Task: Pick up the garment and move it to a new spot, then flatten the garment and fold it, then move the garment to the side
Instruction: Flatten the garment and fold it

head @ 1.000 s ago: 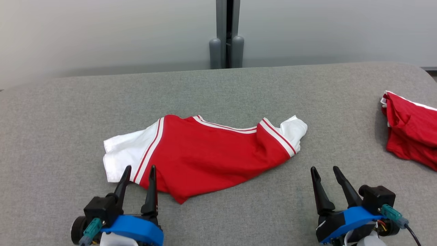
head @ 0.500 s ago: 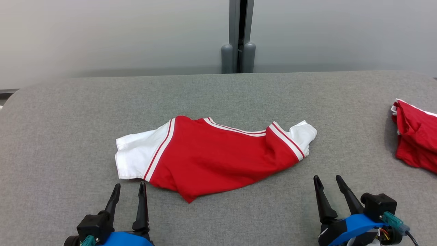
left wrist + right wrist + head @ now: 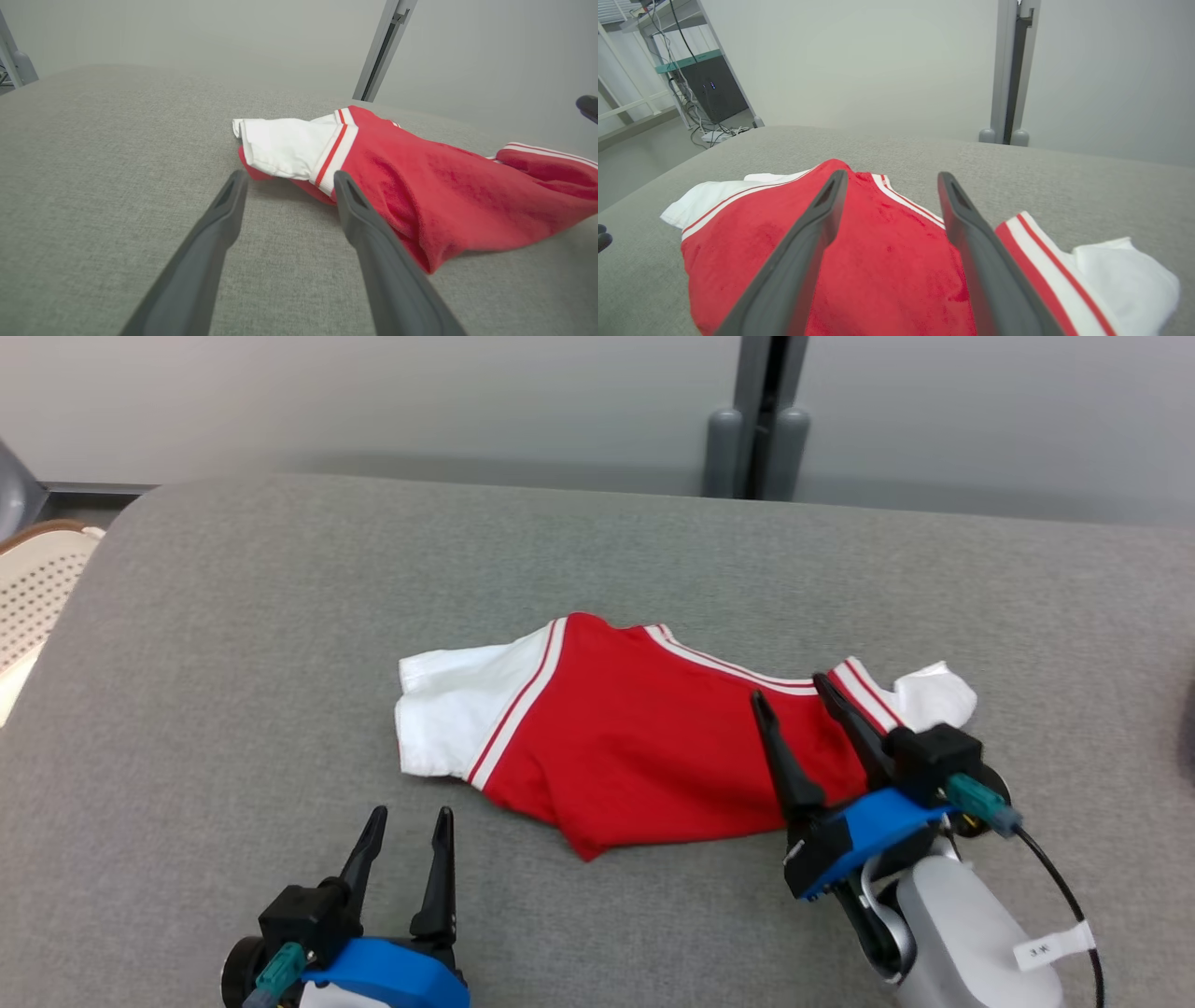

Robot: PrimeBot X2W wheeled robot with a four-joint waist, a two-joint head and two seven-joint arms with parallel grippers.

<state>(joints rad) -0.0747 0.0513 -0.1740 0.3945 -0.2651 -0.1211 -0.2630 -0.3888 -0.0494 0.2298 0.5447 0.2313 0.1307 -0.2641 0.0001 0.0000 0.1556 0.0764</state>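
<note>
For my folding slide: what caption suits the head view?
Open right gripper over the crumpled red-and-white garment on a grey table; open left gripper just short of it.

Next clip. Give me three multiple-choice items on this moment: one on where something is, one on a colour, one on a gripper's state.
1. Where is the right gripper?
A. over the garment's red body
B. clear of it, to the left
C. beyond it, at the far edge

2. What colour are the sleeves?
A. blue
B. white
C. grey

3. The left gripper is:
A. shut on a sleeve
B. shut, empty
C. open, empty

Key:
1 A: the right wrist view shows red cloth under it.
2 B: past the stripes both are white.
3 C: its jaws stand apart, with only table between them.
</note>
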